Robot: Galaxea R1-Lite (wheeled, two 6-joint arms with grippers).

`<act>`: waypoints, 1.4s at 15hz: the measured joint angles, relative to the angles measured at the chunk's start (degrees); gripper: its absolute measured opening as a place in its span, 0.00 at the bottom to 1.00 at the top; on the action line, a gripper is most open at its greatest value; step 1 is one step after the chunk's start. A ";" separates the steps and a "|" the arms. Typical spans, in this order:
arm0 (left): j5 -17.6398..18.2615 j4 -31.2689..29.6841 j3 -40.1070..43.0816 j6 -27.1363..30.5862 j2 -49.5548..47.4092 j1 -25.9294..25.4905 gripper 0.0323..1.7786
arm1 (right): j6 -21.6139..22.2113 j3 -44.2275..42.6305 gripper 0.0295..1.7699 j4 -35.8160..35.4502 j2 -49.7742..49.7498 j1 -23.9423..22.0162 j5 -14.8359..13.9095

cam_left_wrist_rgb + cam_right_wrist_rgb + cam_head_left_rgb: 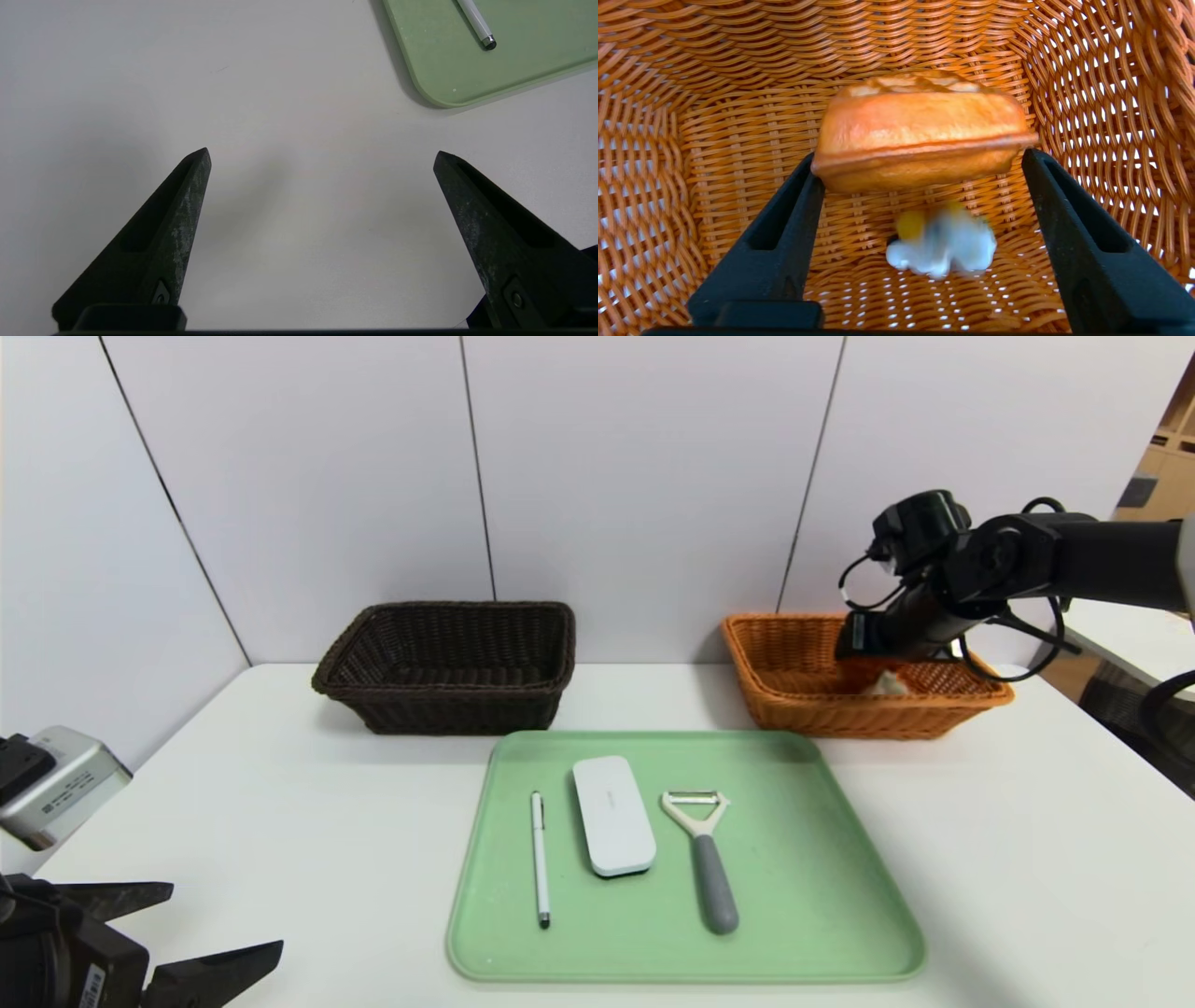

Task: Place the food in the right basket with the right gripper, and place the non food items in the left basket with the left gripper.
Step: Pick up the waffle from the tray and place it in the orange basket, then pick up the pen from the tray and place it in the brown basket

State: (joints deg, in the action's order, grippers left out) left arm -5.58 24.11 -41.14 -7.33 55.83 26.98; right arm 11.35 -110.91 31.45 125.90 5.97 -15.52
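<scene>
My right gripper (864, 642) hangs over the orange right basket (794, 709), open (919, 155). Below its jaws a white and yellow food piece (941, 245) is blurred over the basket floor, free of the fingers (784, 233); it also shows in the head view (887, 684). A golden bread piece (920, 126) is just being let go between the fingertips. On the green tray (840, 896) lie a white pen (540, 859), a white case (612, 814) and a grey-handled peeler (705, 859). My left gripper (227, 917) is parked open at the near left, with nothing in it (322, 153).
The dark left basket (448, 663) stands at the back, left of the orange one, against the white wall. The grey box (56, 784) at the left edge is the camera on my left arm. The tray corner (439, 88) and pen tip (486, 41) show in the left wrist view.
</scene>
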 joint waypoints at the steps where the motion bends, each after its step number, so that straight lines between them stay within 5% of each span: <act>1: 0.00 0.00 0.00 0.00 0.00 0.00 0.95 | -0.05 0.16 0.82 0.07 -0.40 0.13 0.01; 13: -0.04 -0.06 -0.04 0.88 -0.18 -0.02 0.95 | -0.41 9.03 0.94 0.18 -15.98 4.47 1.28; 21: 0.16 -0.06 0.18 0.85 -0.21 0.00 0.95 | 2.65 29.68 0.96 0.21 -35.47 12.63 1.49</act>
State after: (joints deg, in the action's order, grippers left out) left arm -5.42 24.05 -40.96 -6.47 55.63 26.98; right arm 13.99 -81.23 31.66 90.43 18.60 -14.03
